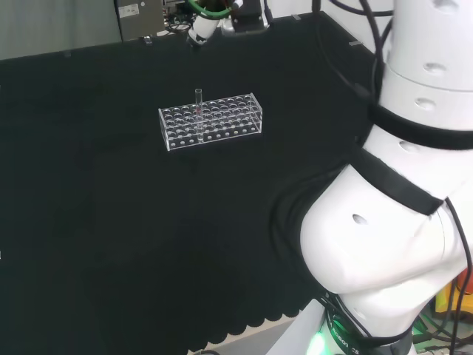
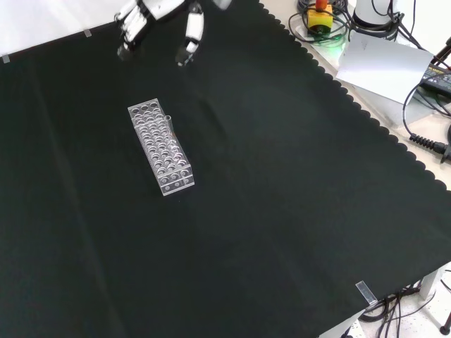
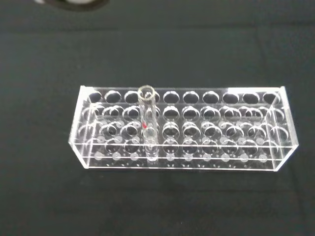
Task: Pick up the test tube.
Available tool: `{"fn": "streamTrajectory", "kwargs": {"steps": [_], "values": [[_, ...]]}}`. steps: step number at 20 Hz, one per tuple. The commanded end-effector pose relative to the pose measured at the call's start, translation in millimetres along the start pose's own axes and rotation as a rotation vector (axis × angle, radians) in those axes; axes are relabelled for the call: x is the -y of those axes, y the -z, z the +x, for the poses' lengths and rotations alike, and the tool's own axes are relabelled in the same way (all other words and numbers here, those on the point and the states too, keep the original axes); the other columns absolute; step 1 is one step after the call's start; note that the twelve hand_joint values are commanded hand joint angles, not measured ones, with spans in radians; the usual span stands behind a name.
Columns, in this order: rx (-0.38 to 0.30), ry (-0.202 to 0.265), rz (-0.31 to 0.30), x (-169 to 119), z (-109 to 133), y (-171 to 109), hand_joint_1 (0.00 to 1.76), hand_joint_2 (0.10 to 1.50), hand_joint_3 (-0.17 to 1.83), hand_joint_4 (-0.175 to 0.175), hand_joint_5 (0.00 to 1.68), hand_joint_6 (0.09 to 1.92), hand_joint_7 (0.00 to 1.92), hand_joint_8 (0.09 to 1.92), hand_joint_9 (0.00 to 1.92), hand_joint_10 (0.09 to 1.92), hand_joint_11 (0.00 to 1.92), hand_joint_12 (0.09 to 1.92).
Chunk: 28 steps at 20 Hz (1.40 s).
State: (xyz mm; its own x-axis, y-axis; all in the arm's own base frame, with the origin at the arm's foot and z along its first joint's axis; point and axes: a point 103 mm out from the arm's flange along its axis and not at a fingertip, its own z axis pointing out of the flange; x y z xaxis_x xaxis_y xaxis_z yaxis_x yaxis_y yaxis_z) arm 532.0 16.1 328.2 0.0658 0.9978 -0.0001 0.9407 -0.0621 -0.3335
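In the front view the clear rack (image 2: 161,146) lies left of centre on the black cloth (image 2: 282,211), and the test tube (image 2: 168,125) stands upright in a hole along its right-hand edge, its mouth well above the rack top, probably so fingers can close round it. At the upper left of the frame the hand (image 2: 151,17) hovers apart from the rack, fingers spread and loosely bent, holding nothing
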Motion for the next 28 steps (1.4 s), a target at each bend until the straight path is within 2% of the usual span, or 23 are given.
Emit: {"fn": "streamTrajectory", "kwargs": {"steps": [1, 8, 19, 28], "values": [[-0.002, -0.035, 0.087, -38, -2, -40, 0.79, 0.72, 0.48, -0.108, 0.40, 0.09, 0.49, 0.88, 0.46, 0.88, 0.17, 1.54], [0.021, -0.010, 0.148, -46, 6, -64, 0.84, 0.70, 0.50, -0.111, 0.47, 0.09, 0.61, 0.87, 0.58, 0.84, 0.23, 1.51], [0.024, 0.038, 0.216, -41, 30, -100, 0.86, 0.69, 0.54, -0.108, 0.50, 0.12, 0.74, 0.85, 0.64, 0.81, 0.23, 1.51], [0.089, 0.029, 0.239, -46, 28, -119, 0.88, 0.68, 0.55, -0.094, 0.54, 0.16, 0.80, 0.86, 0.66, 0.79, 0.23, 1.51]]}}
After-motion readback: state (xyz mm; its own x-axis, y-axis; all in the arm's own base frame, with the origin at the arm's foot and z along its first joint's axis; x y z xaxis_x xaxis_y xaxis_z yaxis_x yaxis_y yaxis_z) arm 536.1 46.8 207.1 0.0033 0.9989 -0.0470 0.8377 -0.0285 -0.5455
